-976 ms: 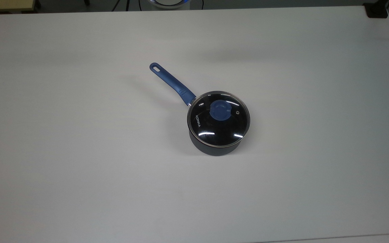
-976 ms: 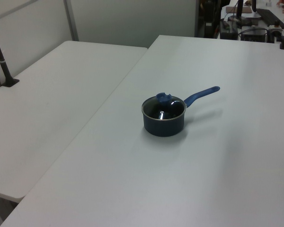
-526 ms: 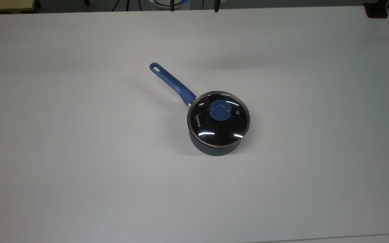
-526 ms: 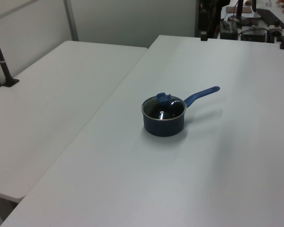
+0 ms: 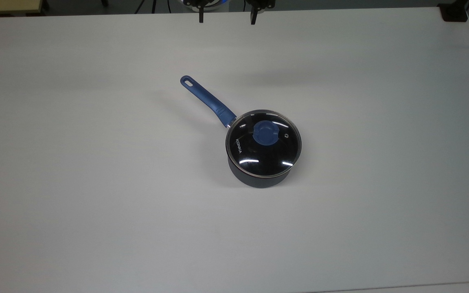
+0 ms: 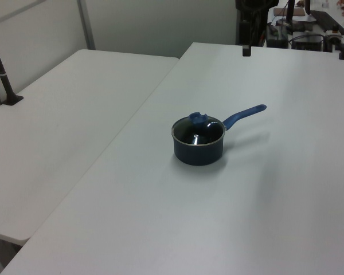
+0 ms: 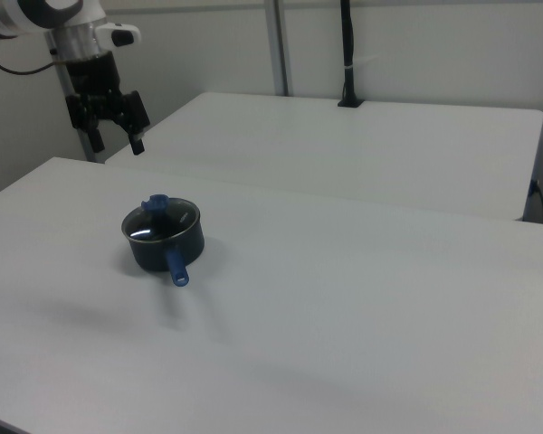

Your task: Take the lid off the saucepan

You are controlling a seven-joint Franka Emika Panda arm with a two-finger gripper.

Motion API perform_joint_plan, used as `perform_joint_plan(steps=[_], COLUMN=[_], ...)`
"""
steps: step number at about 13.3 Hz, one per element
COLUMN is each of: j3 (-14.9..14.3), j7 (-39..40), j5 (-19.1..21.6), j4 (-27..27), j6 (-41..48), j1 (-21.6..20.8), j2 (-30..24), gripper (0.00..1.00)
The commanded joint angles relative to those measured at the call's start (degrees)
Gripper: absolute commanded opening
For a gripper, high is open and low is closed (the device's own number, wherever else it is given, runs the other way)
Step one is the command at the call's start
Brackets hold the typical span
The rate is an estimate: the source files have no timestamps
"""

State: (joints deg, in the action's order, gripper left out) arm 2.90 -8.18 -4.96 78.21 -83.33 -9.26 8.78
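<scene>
**Lid seated on saucepan; tool open and well clear**

The small dark navy round saucepan stands upright near the middle of the white worktop. Its long blue handle points toward the top view's upper left. The round clear glass lid, metal-rimmed and marked KONKA, sits flat on the pan rim, its blue knob at centre.

The black two-finger tool hangs in the air above the worktop's far edge in the top view, well apart from the saucepan. Its fingers are spread wide and hold nothing.
</scene>
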Motion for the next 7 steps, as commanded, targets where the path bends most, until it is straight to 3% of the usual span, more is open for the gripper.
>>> perform_joint_plan(steps=[1, 7], j3=[-0.3, -0.3], j7=[0.7, 0.6], j5=[0.7, 0.4], j4=[1.6, 2.1], j6=[-0.9, 0.4], j1=[-0.1, -0.1], j2=[-0.1, -0.3], gripper=[1.0, 1.0])
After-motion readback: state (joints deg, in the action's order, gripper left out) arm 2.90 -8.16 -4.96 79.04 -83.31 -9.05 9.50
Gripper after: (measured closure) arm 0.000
